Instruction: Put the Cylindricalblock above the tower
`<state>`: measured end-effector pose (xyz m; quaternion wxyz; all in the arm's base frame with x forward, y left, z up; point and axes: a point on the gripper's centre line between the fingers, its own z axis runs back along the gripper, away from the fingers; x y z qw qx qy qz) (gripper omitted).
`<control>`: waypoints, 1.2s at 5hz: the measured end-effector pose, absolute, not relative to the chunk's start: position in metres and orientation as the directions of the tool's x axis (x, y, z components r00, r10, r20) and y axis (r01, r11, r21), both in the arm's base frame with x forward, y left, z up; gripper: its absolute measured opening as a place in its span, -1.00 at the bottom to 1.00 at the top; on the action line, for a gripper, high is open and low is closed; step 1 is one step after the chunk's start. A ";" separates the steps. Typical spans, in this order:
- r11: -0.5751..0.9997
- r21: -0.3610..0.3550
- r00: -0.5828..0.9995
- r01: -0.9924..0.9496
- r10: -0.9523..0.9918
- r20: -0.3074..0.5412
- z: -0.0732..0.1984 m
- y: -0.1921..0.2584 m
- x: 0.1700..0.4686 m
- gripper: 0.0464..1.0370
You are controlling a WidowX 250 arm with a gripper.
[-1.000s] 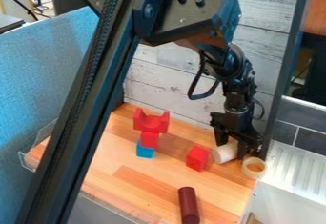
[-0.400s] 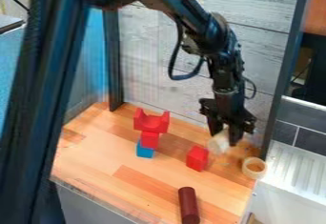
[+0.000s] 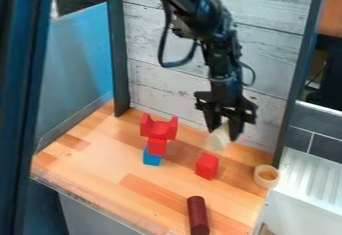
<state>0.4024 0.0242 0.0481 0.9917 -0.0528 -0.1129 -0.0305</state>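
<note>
One pale cylinder (image 3: 218, 139) seems partly hidden by the tool (image 3: 224, 134).

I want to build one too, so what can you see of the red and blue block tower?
The red and blue block tower stands upright on the light wooden tabletop, touching nothing else. At the bottom is a blue block, then a red block, then a wider red U-shaped piece with its scoop facing up, empty. They look smooth; I can't tell if they're wood or plastic.
</note>
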 end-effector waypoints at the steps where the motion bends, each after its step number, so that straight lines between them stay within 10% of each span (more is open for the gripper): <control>1: 0.991 -0.133 0.975 -0.013 0.042 0.218 0.063 0.041 0.396 -0.04; 6: 0.943 -0.211 0.919 -0.256 0.305 0.248 0.086 0.120 0.377 -0.04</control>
